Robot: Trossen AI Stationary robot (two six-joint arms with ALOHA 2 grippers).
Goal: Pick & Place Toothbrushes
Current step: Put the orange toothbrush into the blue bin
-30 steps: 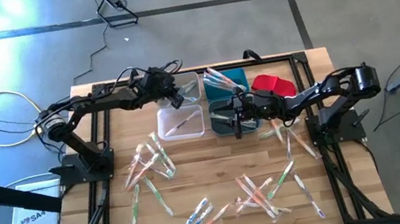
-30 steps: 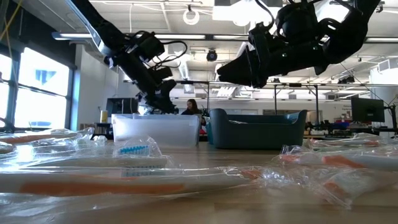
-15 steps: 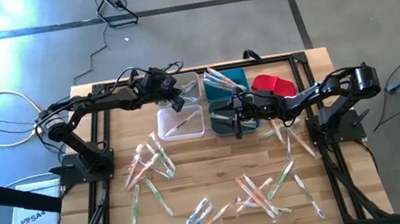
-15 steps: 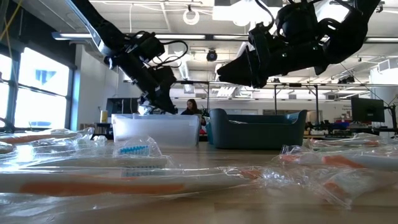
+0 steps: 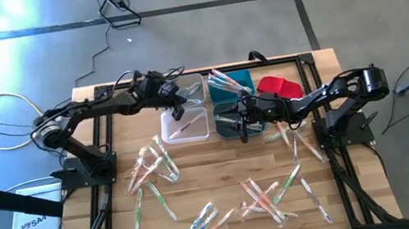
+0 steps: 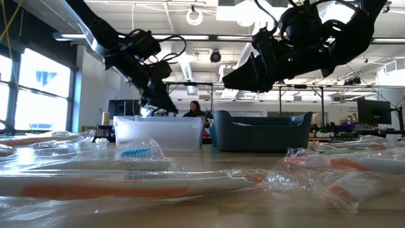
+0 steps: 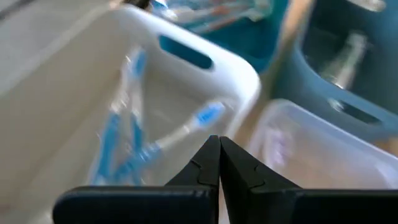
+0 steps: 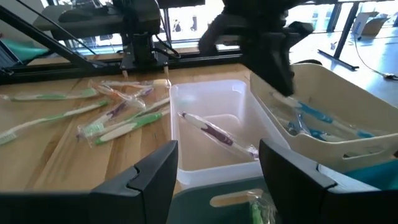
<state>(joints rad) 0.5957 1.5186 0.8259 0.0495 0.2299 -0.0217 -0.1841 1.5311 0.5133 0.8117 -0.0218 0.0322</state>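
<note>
Many toothbrushes in clear wrappers (image 5: 155,168) lie scattered on the wooden table (image 5: 222,170); more lie near the front (image 5: 264,196). My left gripper (image 5: 175,103) hovers shut and empty above the white bin (image 7: 74,93), which holds blue toothbrushes (image 7: 186,127). My right gripper (image 8: 217,177) stands open and empty over the dark bin (image 5: 230,120). It faces the clear bin (image 8: 211,124), in which a purple toothbrush (image 8: 214,134) lies on the floor.
A teal bin (image 5: 230,83) with several toothbrushes stands at the far side, with a red piece (image 5: 279,85) to its right. Wrapped toothbrushes (image 6: 139,152) lie close to the near edge. A black frame (image 5: 317,112) runs round the table.
My left gripper has shut and has swung a little toward the table's near edge above the white bin, without moving far. My right gripper has kept still and open.
</note>
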